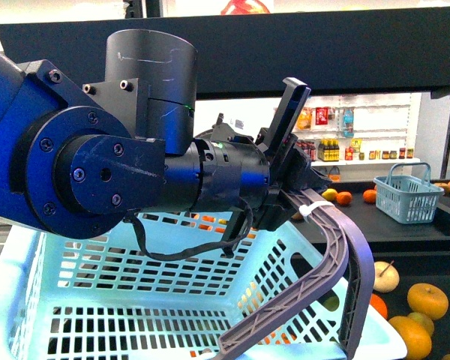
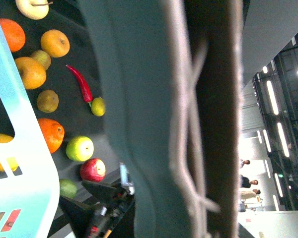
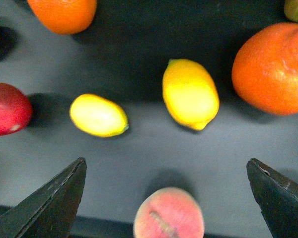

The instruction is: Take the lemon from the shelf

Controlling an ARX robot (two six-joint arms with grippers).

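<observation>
In the right wrist view two lemons lie on the dark shelf: a larger one and a smaller one beside it. My right gripper hovers open above the tier. Both lemons lie beyond its black fingertips, and nothing is held. A peach sits between the jaws near the frame edge. In the front view my left gripper is shut on the grey basket handle of the pale blue basket. The right gripper does not show there. The handle fills the left wrist view.
Oranges and a red apple ring the lemons. The black shelf tier carries a small blue basket and more fruit. A red chilli, apples and oranges lie beside the basket wall.
</observation>
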